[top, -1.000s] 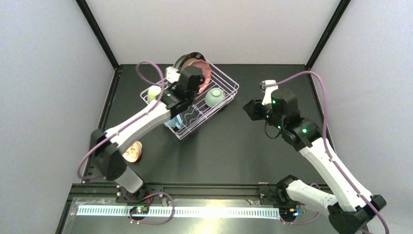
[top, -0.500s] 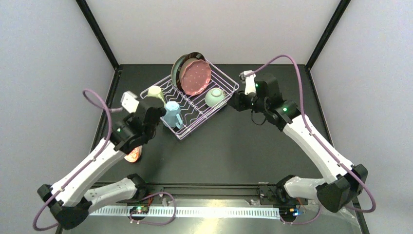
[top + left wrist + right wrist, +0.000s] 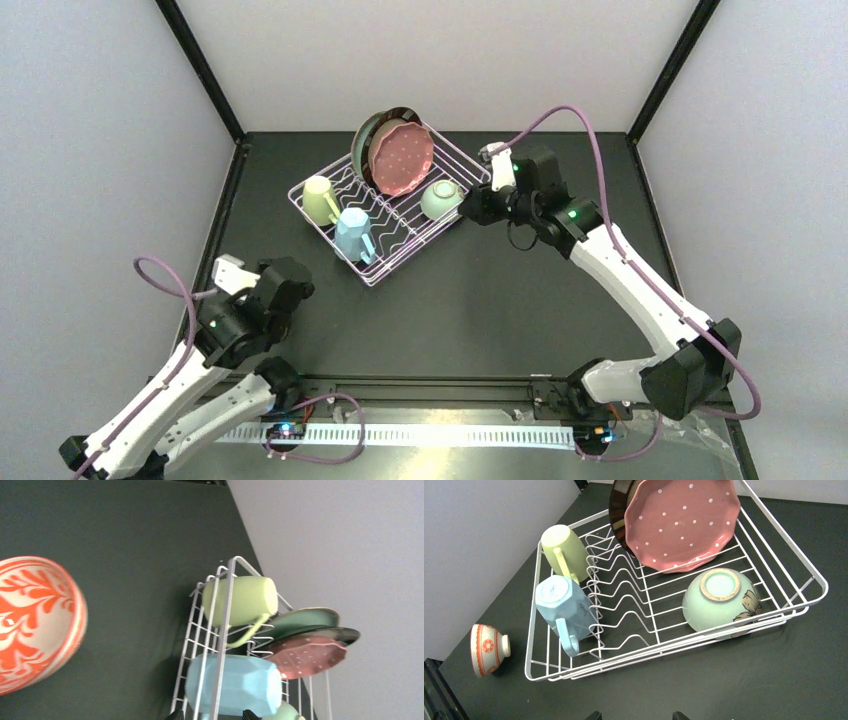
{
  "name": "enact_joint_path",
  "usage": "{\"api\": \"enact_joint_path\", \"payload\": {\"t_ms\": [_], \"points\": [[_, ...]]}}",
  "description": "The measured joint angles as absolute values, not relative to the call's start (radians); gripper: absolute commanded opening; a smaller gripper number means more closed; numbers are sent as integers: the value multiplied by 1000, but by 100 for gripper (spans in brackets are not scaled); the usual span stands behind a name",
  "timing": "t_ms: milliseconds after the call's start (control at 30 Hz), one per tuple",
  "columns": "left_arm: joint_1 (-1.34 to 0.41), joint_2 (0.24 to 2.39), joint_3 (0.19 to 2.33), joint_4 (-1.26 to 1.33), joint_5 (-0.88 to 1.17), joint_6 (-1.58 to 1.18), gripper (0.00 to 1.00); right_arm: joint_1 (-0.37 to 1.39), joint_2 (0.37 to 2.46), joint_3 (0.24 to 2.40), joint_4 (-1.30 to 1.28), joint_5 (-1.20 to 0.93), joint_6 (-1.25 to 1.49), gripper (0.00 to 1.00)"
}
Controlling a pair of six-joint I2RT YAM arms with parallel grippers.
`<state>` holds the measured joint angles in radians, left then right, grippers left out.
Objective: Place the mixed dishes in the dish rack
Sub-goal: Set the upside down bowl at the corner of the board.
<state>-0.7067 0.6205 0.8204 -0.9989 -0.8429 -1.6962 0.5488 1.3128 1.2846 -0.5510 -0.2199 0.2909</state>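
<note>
The white wire dish rack (image 3: 474,170) holds a pink speckled plate (image 3: 403,160) leaning on a dark brown plate, with a green plate behind (image 3: 366,136). It also holds a pale green mug (image 3: 319,199), a light blue mug (image 3: 353,234) and an upturned mint bowl (image 3: 441,199). A red-patterned bowl (image 3: 488,649) lies on its side on the table left of the rack (image 3: 819,582); the left arm hides it from above. My left gripper (image 3: 289,287) is open and empty, near the front left; its wrist view shows the bowl (image 3: 35,620) close by. My right gripper (image 3: 468,208) is open beside the rack's right corner.
Black table with black frame posts at the back corners and grey walls around. The red-patterned bowl lies between the rack's near-left corner and the table's left edge. Purple cables loop off both arms.
My left arm has drawn back from over the rack to the near left, leaving the light blue mug in the rack. My right arm has swung in to the rack's right corner.
</note>
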Motion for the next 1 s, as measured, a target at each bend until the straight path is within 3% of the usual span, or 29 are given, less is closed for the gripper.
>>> {"api": "enact_joint_path", "payload": {"t_ms": [267,667,800,1000], "points": [[-707,496,667,-1052,-850,-1785,72,549,1345,1316,-555,-228,282,80],[-706,488,607,-1085,-814,-1836,70,549,1411,1342,-554,-239,268,81],[-658,585,626,-1031,-778,-1724,72,549,1429,1364,-553,-240,265,81],[-359,878,807,-805,-567,-1353,73,550,1450,1385,-553,-245,259,81]]}}
